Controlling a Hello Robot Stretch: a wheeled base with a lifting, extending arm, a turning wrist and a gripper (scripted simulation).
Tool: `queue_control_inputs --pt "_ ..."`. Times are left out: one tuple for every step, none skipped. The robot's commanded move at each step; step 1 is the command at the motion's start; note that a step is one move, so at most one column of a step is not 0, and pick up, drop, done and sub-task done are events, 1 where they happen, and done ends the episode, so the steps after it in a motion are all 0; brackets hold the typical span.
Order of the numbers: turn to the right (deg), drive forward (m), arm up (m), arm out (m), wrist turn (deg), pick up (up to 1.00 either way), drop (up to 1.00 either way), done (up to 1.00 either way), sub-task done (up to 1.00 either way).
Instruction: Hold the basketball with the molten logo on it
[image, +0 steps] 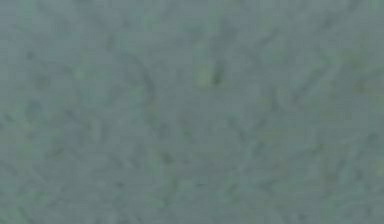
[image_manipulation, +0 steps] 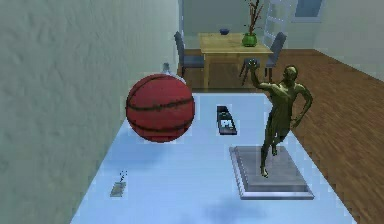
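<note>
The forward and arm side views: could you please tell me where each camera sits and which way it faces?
Forward view: on the robot, looking ahead and somewhat down, close at a grey-green wall.
Arm side view: on the robot's body, looking out sideways at a table, a basketball, a statue and, farther off, a dining table.
Shared: the wall at the arm side view's left is probably the same one.

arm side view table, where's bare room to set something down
Most open: the near middle of the white tabletop, between the small object by its left edge and the statue's grey base. A narrower strip lies between the basketball and the dark flat device. Crowded: the picture's right side, with the bronze statue, its base and the device close together.
</note>
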Motion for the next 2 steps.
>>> queue_control_inputs --pt "0.0 0.0 0.5 0.0 0.0 0.0 0.0 0.0 0.0" --pt "0.0 0.0 0.38 0.0 0.0 0.0 0.0 0.0 0.0"
